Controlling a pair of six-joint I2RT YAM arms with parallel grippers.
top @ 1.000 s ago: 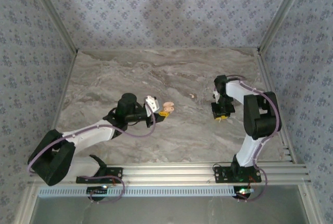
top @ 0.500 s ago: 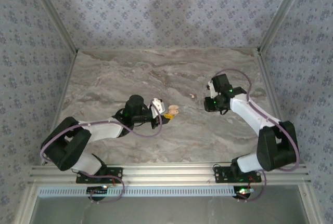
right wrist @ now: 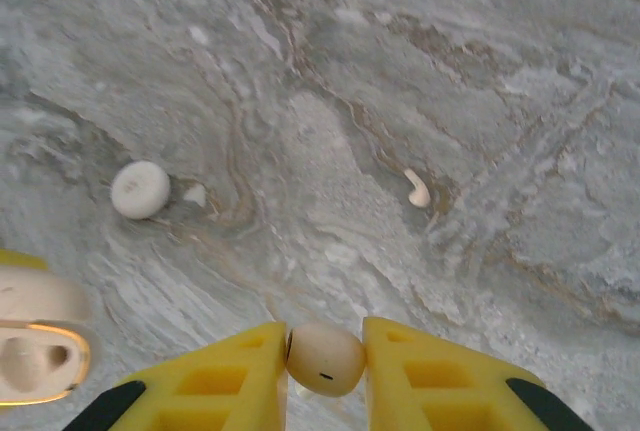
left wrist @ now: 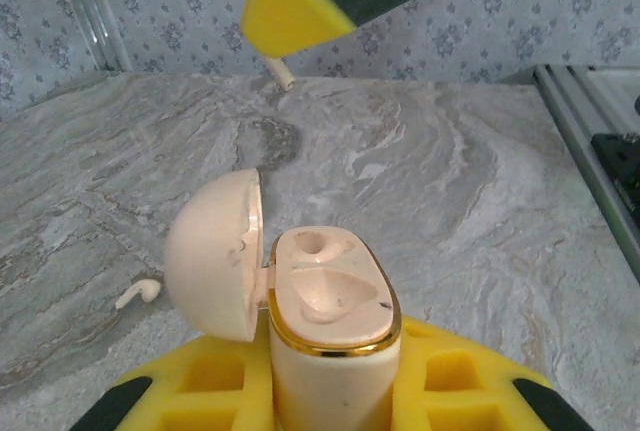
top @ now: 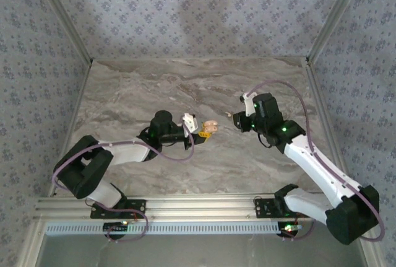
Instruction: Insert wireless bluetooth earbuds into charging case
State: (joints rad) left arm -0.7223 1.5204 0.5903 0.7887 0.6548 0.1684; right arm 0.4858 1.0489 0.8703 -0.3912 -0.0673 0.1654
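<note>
The charging case [left wrist: 333,301], pinkish with a gold rim, stands upright with its lid [left wrist: 215,254] swung open to the left. My left gripper [left wrist: 335,391] is shut on its body. In the top view the case [top: 210,127] is at mid-table. My right gripper [right wrist: 325,361] is shut on one of the earbuds [right wrist: 325,359], a cream bulb between the yellow fingers [right wrist: 430,371]. From the left wrist its stem [left wrist: 283,73] pokes out under a yellow fingertip, beyond the case. My right gripper [top: 238,120] hovers just right of the case. A second earbud [right wrist: 416,189] lies on the marble, apart from both grippers.
A round white disc [right wrist: 140,189] with a small white bit [right wrist: 195,194] beside it lies on the marble table [top: 185,87]. The loose earbud [left wrist: 138,294] is left of the case in the left wrist view. Aluminium rails [top: 198,205] run along the near edge.
My right arm has swung left from the right side towards the case, carrying the earbud. My left arm has pushed the case a little to the right.
</note>
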